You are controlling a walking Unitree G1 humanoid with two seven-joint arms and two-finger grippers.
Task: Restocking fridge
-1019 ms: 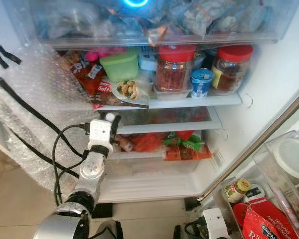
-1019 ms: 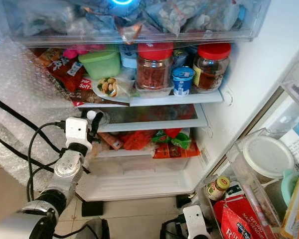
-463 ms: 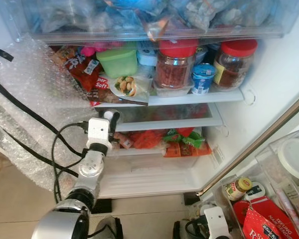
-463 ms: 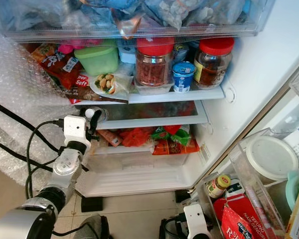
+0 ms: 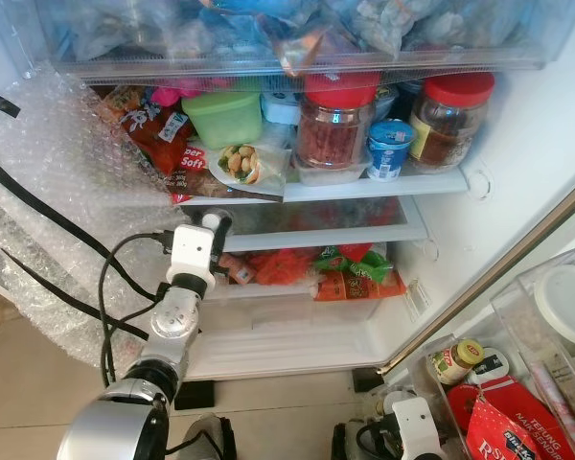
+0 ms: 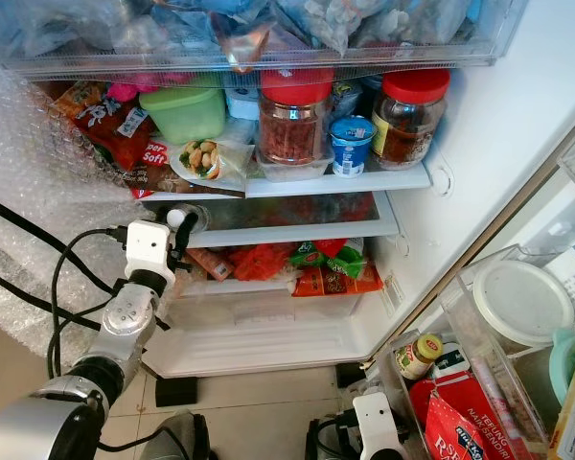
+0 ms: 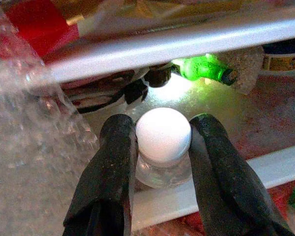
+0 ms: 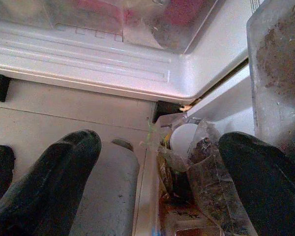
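Placement step: left gripper (image 5: 216,222) sits at 9 o'clock of the fridge (image 5: 517,163), fingers (image 7: 113,162) clamped on a white-capped bottle (image 7: 163,140) at the lip of the middle shelf (image 5: 326,235). Next move, by my read: push further in, set down on its side, release. Bottle body is mostly hidden, contents unclear. Right gripper (image 8: 157,196) hangs low at 5 o'clock, fingers spread, empty.

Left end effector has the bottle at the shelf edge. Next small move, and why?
Probably ease it further in over the shelf before opening. The left end effector is shut on the white-capped bottle, which sits right at the shelf's front lip, so a release here might tip it out.
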